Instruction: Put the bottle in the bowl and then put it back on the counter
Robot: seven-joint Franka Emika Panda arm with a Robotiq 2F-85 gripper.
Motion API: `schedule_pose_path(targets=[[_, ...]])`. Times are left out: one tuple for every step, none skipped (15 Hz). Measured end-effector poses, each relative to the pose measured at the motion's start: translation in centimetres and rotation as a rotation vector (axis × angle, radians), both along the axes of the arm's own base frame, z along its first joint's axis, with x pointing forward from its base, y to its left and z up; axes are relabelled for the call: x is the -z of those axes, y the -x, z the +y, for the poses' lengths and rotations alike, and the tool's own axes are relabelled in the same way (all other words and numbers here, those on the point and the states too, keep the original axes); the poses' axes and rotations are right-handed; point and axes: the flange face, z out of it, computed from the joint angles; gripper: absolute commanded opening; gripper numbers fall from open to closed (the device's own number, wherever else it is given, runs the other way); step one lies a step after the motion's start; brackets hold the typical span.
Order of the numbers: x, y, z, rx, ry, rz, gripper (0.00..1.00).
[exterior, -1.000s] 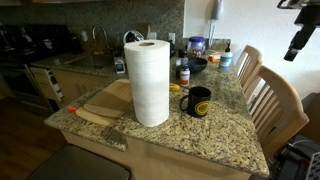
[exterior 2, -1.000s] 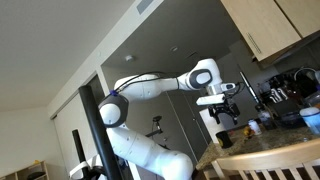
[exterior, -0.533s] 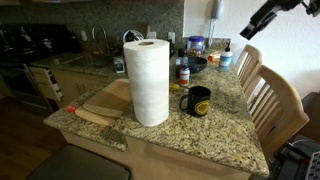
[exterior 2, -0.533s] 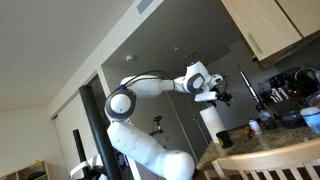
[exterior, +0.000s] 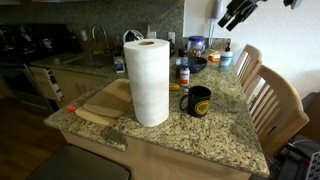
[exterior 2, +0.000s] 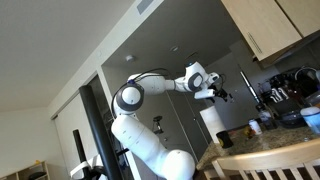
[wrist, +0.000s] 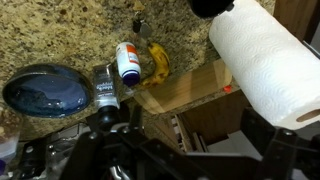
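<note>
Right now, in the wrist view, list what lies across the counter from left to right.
bowl → dark bottle → white bottle → cutting board → paper towel roll

place: home kitchen | granite counter (exterior: 212,136), stove (exterior: 24,46), faucet (exterior: 98,37), cabinets (exterior 2: 266,24)

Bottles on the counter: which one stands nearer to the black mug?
The small white bottle with the red-orange label, beside the bowl; the white-and-blue bottle stands farther back, beyond the bowl.
</note>
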Motion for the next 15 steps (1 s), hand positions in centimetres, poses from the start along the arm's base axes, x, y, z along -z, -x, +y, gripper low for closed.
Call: schedule_pose_path(targets=[[-0.2,0.1,-0.2,0.011,-0.001,-0.004,1.0],[-0.3,0.0,-0.5,0.025,0.004,0.005,1.0],[-0.1,-0.3,-0.7,0.056,0.027,0.021,1.0],[0.6,-0.9,-0.8,0.087,0.057,0.045,1.0],[2.0,-1.7,-0.7,0.107,0.086,0.079,1.0],[3.9,-2.7,-0.5,0.119,0.107,0.124,1.0],[6.1,-3.7,-0.1,0.124,0.125,0.175,1.0],[7.4,-4.4,0.2,0.123,0.129,0.197,1.0],[7.7,-4.6,0.2,0.123,0.13,0.198,1.0],[7.4,-4.5,0.2,0.123,0.129,0.191,1.0],[6.7,-4.3,0.2,0.124,0.127,0.178,1.0],[6.3,-4.1,0.2,0.124,0.126,0.17,1.0],[6.1,-4.0,0.1,0.124,0.125,0.164,1.0],[5.9,-4.1,0.0,0.129,0.122,0.146,1.0],[5.6,-4.4,-0.1,0.142,0.106,0.107,1.0]])
